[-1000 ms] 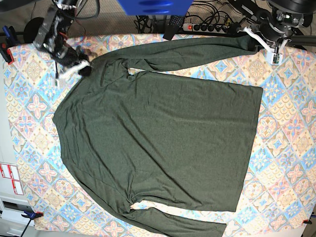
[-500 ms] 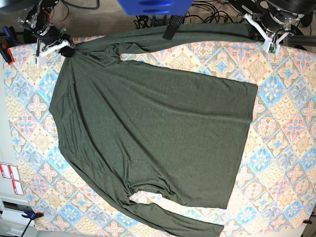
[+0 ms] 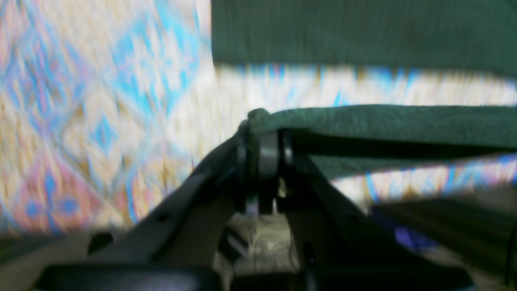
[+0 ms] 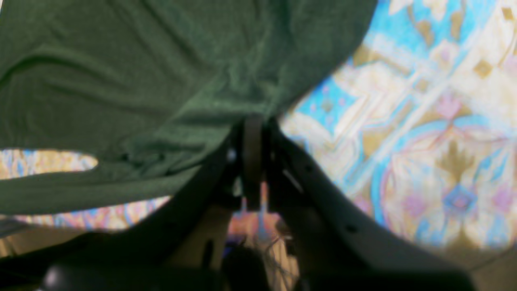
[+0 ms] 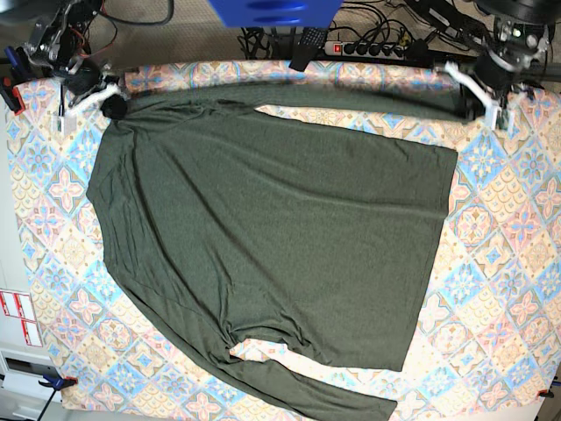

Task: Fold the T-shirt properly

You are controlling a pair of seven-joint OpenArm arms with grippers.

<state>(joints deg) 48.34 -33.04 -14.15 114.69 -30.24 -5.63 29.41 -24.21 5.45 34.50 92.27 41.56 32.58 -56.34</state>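
Base view shows my left gripper [image 5: 480, 95] pinching the sleeve end and my right gripper [image 5: 103, 98] clamped on the shoulder; the cloth between is lifted, the rest lies flat. I should keep tension even.

Patterned cloth and clutter round the edges

A tablecloth [image 5: 513, 263] of blue, pink and cream tiles covers the table; a power strip [image 5: 372, 48] and cables lie behind, a blue object [image 5: 272, 12] beside them.
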